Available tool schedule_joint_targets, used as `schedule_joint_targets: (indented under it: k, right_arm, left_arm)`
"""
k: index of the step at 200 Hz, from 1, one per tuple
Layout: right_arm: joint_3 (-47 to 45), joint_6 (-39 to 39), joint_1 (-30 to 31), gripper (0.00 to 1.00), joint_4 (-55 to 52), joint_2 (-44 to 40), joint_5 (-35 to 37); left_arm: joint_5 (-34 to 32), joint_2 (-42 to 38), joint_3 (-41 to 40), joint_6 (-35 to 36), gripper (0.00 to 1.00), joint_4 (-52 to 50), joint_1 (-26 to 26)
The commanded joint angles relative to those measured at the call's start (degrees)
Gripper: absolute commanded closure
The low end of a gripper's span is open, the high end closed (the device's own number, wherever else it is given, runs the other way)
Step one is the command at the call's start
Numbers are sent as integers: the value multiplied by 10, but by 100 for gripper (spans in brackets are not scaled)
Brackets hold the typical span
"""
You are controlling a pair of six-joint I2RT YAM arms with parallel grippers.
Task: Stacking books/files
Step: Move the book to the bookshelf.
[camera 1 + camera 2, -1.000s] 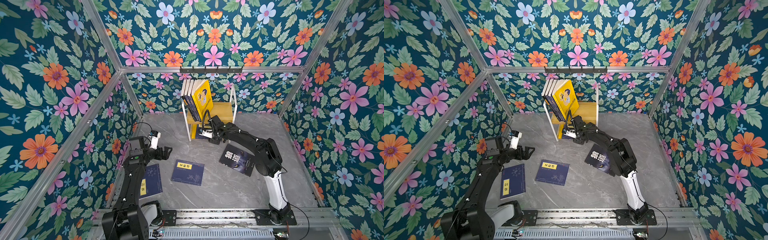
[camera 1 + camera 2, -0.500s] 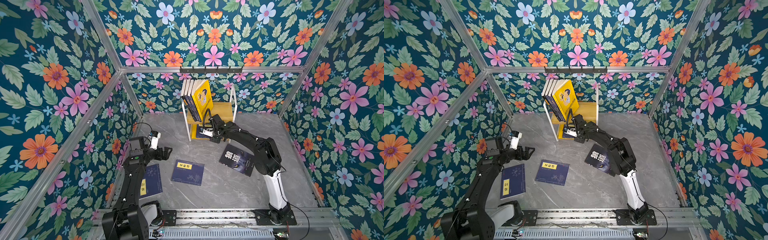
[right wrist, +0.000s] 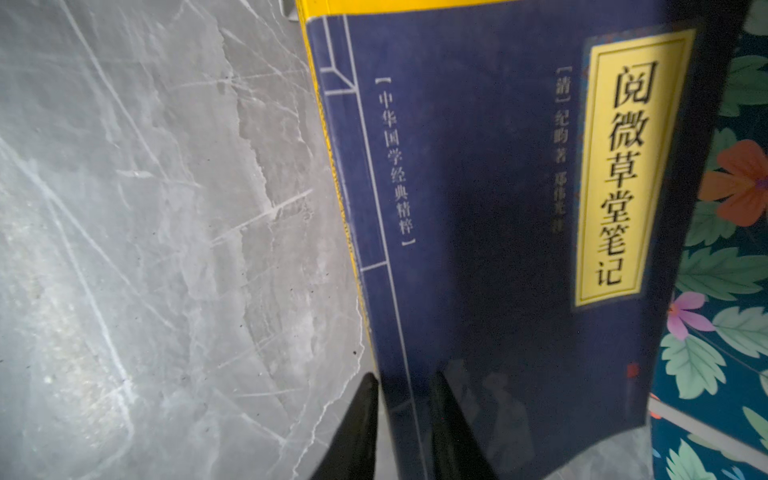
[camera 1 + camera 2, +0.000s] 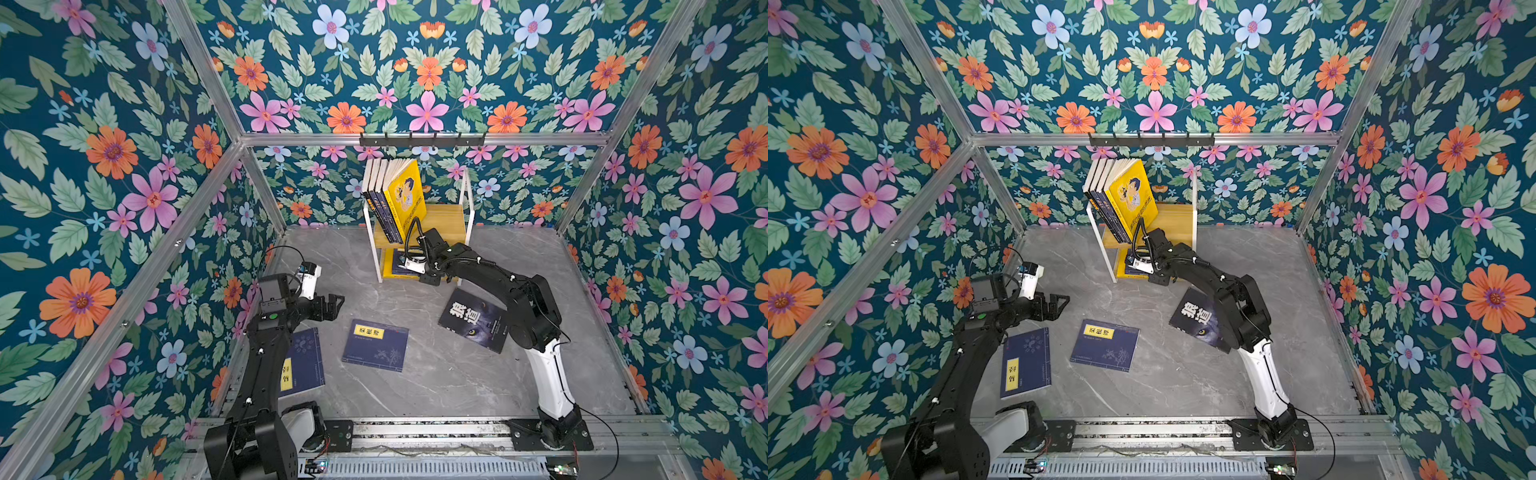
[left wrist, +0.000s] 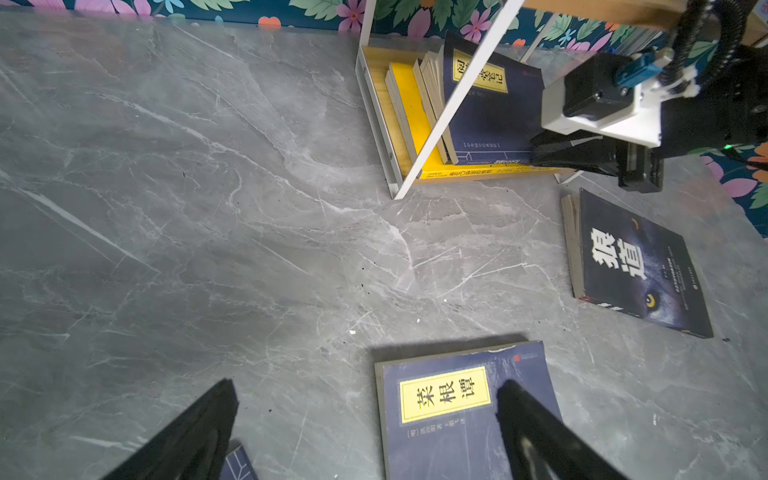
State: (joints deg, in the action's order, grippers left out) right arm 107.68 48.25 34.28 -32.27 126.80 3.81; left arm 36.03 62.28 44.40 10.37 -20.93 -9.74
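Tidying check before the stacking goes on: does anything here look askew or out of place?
Yes. The upper-shelf books lean sideways rather than standing straight. Below, the navy book lies on the yellow book, its edge not yet pinched in the right claw. A black book lies skewed on the table.

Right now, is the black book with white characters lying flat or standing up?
Lying flat. The black book rests cover up on the table, with its white characters and an eye showing.
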Motion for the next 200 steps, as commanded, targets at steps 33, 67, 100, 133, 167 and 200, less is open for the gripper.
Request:
schedule_joint_targets:
  k: [33,67,100,133,167,200]
  right_arm:
    - [1,11,0,78,19,5,6]
    - [2,17,-1,80,23,8,8]
    - [4,17,-2,81,23,6,2]
    - [3,19,-2,83,24,6,2]
    - [3,20,-3,85,27,7,4]
    - [2,17,-3,85,29,7,-2]
  left_arm:
    - [5,-5,-1,-6,0,9,-1]
    - [5,-5,0,-6,0,9,-2]
    - [4,-3,0,-6,0,9,-2]
    - [5,-1,-1,-7,0,10,-3]
    - [6,-3,-1,-6,0,11,-4]
    - [5,-2,-1,-5,0,11,-4]
